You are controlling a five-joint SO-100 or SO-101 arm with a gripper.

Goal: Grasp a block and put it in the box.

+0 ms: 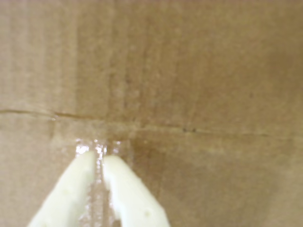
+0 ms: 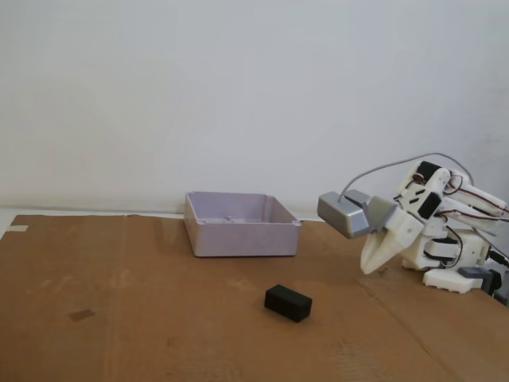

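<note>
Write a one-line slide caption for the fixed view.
SO-100 arm's shut gripper rests at the right, the black block lies untouched on cardboard before the lilac box.

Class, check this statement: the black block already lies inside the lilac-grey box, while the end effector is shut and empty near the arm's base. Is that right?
Not quite. In the fixed view the black block lies on the cardboard in front of the box, not inside it. The rest holds: the end effector is shut and empty near the arm's base, as the wrist view also shows.
</note>
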